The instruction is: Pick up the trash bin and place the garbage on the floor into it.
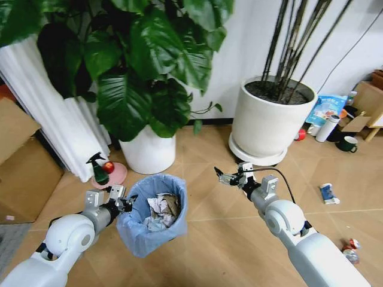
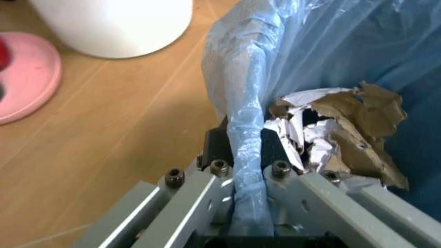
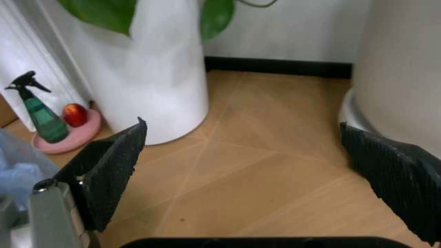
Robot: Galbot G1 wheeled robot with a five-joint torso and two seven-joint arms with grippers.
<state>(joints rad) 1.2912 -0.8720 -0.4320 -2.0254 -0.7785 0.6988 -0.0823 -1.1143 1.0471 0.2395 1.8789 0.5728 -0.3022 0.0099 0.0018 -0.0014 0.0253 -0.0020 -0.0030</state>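
Pinching the trash bin by its blue-bagged rim, the left gripper held it standing on the floor; thin plastic could slip. The right gripper hung wide apart, empty.

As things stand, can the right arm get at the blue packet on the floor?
Probably yes: the right gripper is open and empty, the floor toward the blue packet looks bare, while the left gripper holds the trash bin.

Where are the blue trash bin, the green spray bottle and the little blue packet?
trash bin (image 1: pixel 136 237): head view, on its blue bag's front wall.
green spray bottle (image 1: pixel 100 173): head view, on its body.
blue packet (image 1: pixel 327 192): head view, on its middle.
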